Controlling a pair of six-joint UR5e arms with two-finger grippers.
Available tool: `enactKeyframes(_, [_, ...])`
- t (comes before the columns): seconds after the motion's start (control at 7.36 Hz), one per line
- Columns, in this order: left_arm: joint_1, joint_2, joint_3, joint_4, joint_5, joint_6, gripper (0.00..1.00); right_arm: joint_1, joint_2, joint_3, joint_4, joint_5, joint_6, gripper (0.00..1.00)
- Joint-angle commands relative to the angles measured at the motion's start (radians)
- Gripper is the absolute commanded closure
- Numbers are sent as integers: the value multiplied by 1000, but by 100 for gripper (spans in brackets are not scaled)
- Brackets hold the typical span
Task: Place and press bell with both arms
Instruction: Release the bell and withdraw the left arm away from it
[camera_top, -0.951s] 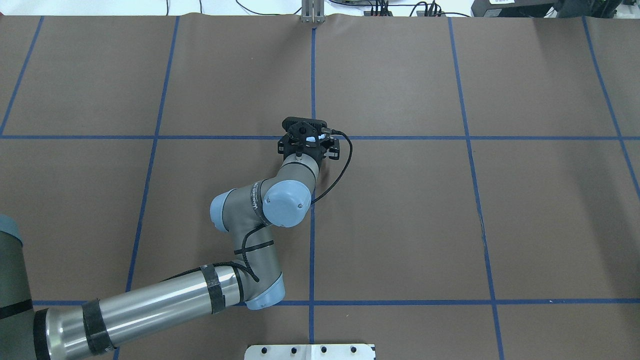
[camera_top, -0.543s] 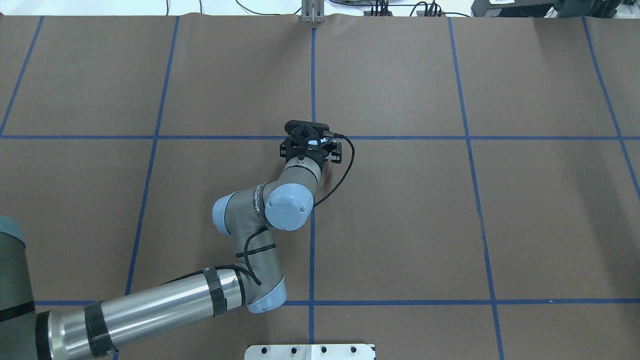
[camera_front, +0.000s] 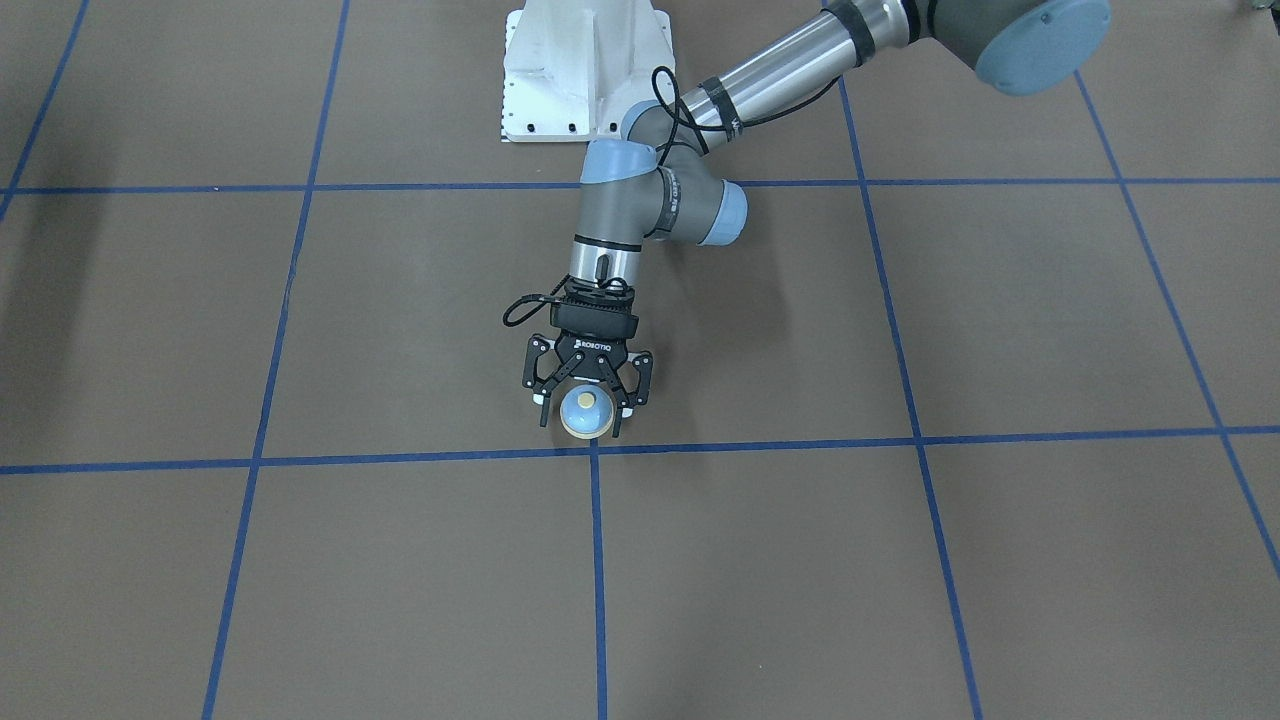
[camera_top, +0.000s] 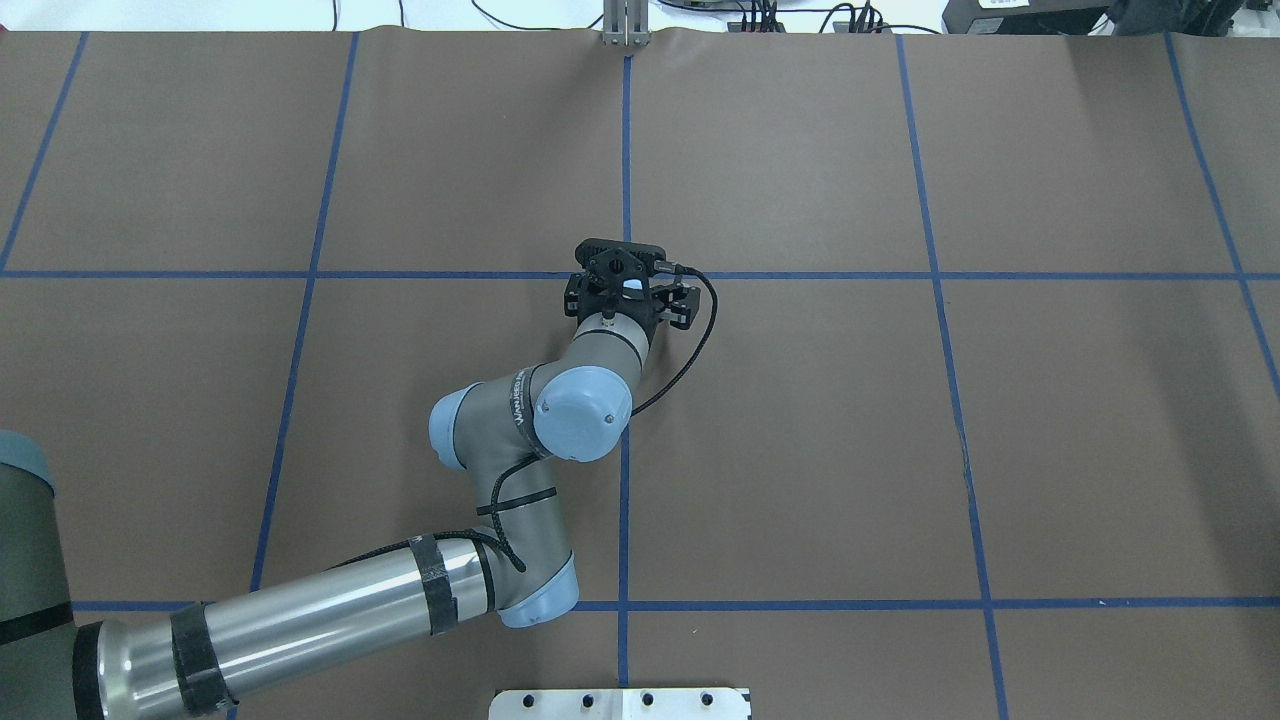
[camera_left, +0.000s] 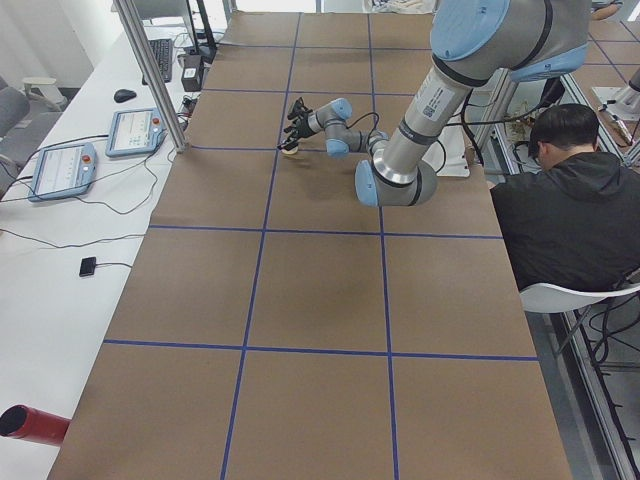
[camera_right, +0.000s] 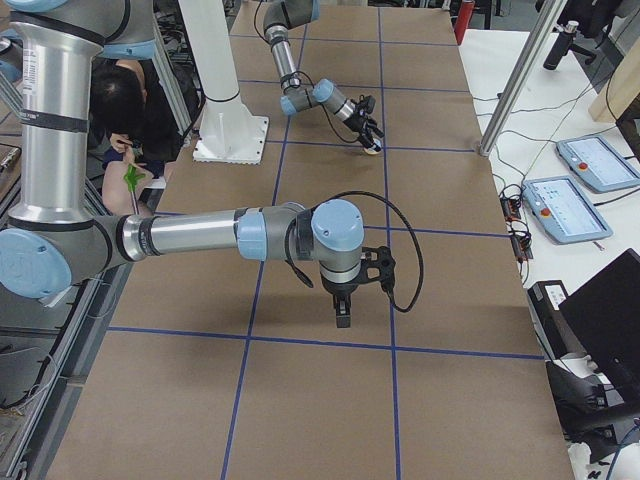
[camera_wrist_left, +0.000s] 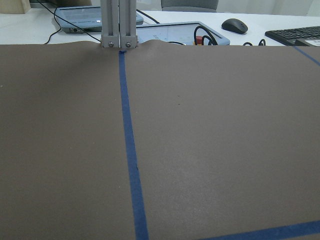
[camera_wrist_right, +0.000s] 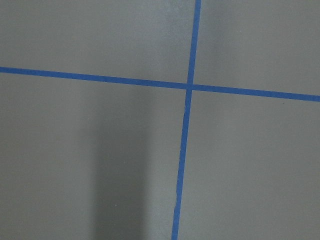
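The light-blue bell (camera_front: 586, 410) with its cream base stands on the brown table just behind a blue tape crossing (camera_front: 594, 447). My left gripper (camera_front: 583, 427) points down around it, one finger on each side. The fingers are spread a little wider than the base, so it is open. From overhead only a sliver of the bell (camera_top: 631, 290) shows under the left gripper (camera_top: 628, 292). The right gripper (camera_right: 343, 318) hangs well above the table and shows only in the exterior right view; I cannot tell whether it is open. Neither wrist view shows the bell.
The white bolted pedestal (camera_front: 585, 70) stands at the robot's side of the table. An aluminium post (camera_top: 625, 25) rises at the far edge. Pendants and cables (camera_left: 140, 130) lie beyond that edge. A seated person (camera_left: 570, 210) is beside the robot.
The left arm has crept to the right and slightly toward the robot. Its gripper linkage looks a little wider now than a second ago.
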Motion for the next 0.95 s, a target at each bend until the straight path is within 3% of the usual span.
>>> enactKeyframes(0.0, [-45, -7, -103, 17, -61, 124, 0, 0, 8, 7, 2, 0, 0, 0])
enactKeyframes(0.14, [-88, -6, -106, 25, -108, 133, 0, -2, 9, 14, 8, -6, 0, 0])
enactKeyframes(0.54, [-326, 20, -119, 196, -511, 182, 0, -15, 26, 1, 12, -3, 5, 0])
enactKeyframes(0.82, [-450, 109, -117, 203, -653, 333, 0, -87, 113, -1, 5, 0, 67, 0])
